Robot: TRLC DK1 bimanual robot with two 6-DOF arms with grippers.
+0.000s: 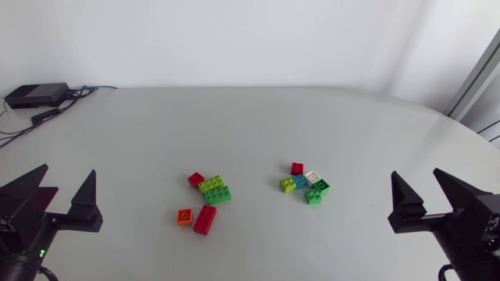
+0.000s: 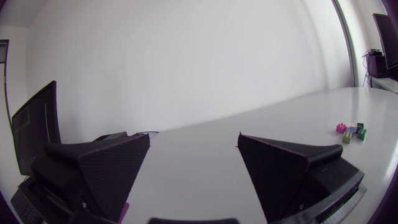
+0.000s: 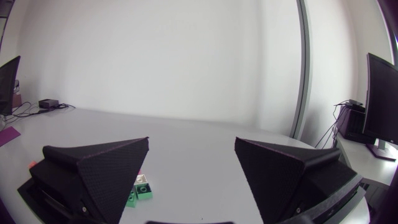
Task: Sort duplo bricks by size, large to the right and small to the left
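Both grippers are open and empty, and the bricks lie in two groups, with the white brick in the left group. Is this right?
Not quite. The head view shows the white brick in the right group, next to the blue brick. The rest holds: the left gripper and the right gripper are open and empty, and the bricks lie in two groups.

Bright, even, diffuse light lies over the white table (image 1: 250,125), and the bricks (image 1: 209,195) near its middle throw only faint, soft smudges of shadow at their feet. Toward the table's far right edge the surface pales into a mild sheen, short of real glare. In both wrist views the fisheye lens bows the table's far edge into a curve, and the bending grows stronger out toward the table's sides.
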